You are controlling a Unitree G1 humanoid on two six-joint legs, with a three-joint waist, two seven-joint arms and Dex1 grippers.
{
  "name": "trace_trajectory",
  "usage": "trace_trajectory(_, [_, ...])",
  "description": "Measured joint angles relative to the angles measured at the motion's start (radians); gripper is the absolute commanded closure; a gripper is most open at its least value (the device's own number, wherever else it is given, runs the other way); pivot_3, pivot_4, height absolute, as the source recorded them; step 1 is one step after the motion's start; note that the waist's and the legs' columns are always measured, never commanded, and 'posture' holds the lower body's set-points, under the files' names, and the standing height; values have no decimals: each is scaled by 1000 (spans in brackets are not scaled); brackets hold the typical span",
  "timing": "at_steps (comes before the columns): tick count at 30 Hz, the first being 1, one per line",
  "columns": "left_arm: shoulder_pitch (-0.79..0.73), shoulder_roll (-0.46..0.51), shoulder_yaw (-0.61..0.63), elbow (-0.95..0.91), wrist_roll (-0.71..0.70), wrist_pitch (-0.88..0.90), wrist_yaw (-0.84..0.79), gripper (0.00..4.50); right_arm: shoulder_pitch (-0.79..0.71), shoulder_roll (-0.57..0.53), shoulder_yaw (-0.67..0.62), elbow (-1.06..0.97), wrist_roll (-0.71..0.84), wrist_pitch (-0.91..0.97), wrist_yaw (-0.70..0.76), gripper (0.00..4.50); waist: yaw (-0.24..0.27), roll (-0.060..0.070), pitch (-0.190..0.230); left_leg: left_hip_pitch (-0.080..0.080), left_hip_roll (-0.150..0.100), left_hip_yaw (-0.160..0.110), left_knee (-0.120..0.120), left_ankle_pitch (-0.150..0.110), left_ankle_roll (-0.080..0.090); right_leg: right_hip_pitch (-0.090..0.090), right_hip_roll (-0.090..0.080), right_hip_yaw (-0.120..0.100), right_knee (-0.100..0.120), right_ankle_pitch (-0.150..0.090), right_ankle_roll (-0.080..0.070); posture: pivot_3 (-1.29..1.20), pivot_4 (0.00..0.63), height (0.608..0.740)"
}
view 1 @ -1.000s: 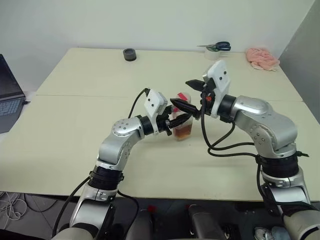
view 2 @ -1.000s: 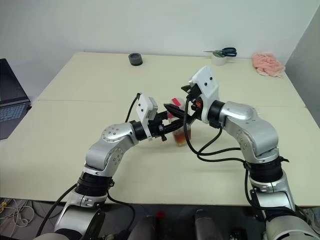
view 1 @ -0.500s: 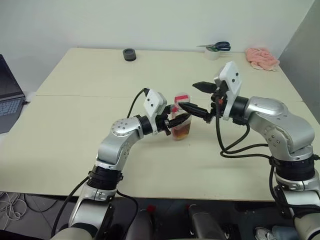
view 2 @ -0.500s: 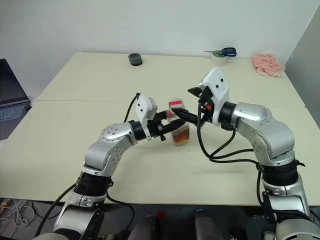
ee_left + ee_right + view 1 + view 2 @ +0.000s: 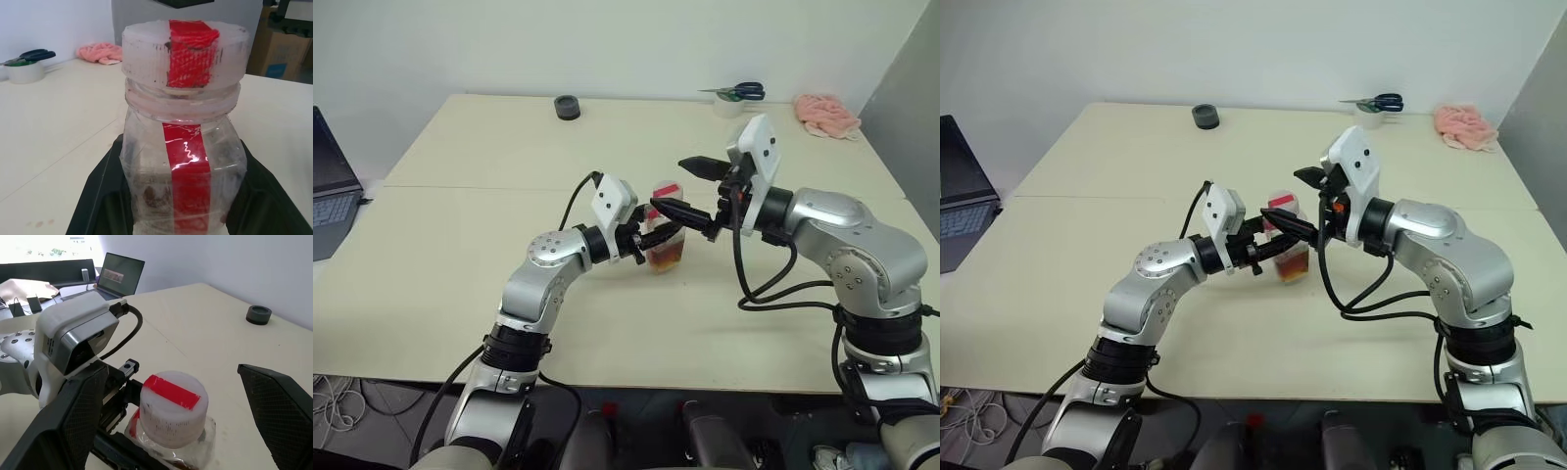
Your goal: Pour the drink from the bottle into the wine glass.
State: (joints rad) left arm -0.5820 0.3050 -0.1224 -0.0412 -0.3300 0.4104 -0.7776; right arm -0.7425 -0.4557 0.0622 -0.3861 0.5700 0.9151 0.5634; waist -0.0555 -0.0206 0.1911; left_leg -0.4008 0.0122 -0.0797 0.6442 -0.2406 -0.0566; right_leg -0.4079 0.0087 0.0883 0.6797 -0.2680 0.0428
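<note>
The small clear plastic bottle (image 5: 667,240) with squarish sides, a red vertical strip label and a white ribbed cap (image 5: 170,407) crossed by a red strip is standing upright near the middle of the pale cream table (image 5: 460,255). A small amount of reddish-brown drink (image 5: 670,258) is sitting in its base. The left gripper (image 5: 651,238) is clamping the bottle's body, its two black fingers (image 5: 102,196) pressing against opposite sides below the neck ring. The right gripper (image 5: 690,191) is hovering at cap height with its jaws spread wide; in the right wrist view one black finger (image 5: 80,418) is lying on each side of the cap without touching it.

Along the far edge of the table, a dark grey round object (image 5: 567,106) is lying towards the left. A white tape roll (image 5: 728,104) is sitting further right with blue-handled scissors (image 5: 740,91) resting on top. A crumpled pink cloth (image 5: 825,113) is lying near the far right corner. An open laptop (image 5: 331,186) is sitting beyond the left edge.
</note>
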Motion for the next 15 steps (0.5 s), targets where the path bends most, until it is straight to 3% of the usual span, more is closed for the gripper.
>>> trace_trajectory(4, [0, 0, 0, 0, 0, 0, 0, 2685, 0, 10, 16, 0, 1, 25, -10, 174, 0, 0, 0, 0, 0, 0, 0, 0, 0, 0, 0, 0, 0, 1, -1, 0, 150, 740])
trace_trajectory(6, [1, 0, 0, 0, -1, 0, 1, 2685, 0, 16, 19, 0, 0, 32, -18, 584, 0, 0, 0, 0, 0, 0, 0, 0, 0, 0, 0, 0, 0, 1, -1, 0, 150, 740])
trace_trajectory(12, [10, 1, 0, -1, -1, -1, 0, 2685, 0, 22, 19, 7, -18, 32, -36, 2714, 0, 0, 0, 0, 0, 0, 0, 0, 0, 0, 0, 0, 0, 0, 1, 0, 150, 740])
trace_trajectory(15, [10, 1, 0, -1, -1, -1, 1, 2685, 0, 24, 19, 8, -19, 32, -36, 2728, 0, 0, 0, 0, 0, 0, 0, 0, 0, 0, 0, 0, 0, 0, 1, 0, 150, 740])
